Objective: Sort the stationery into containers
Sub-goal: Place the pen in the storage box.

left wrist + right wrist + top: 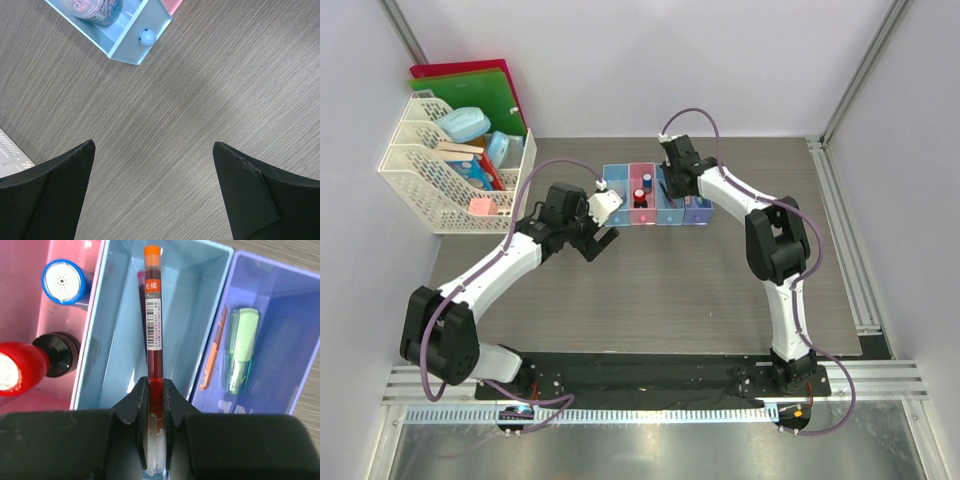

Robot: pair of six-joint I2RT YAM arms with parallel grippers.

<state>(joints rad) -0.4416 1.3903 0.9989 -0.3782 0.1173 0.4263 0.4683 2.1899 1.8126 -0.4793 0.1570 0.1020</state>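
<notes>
While the right jaws pinched the orange pen (152, 315) by its clear end, apparently just above the light-blue bin (200, 300), and the left jaws hung open, a careless release could have left it propped across the rim.

Orange pen (151, 340) — label "光橘", perhaps "0.5mm"
</notes>
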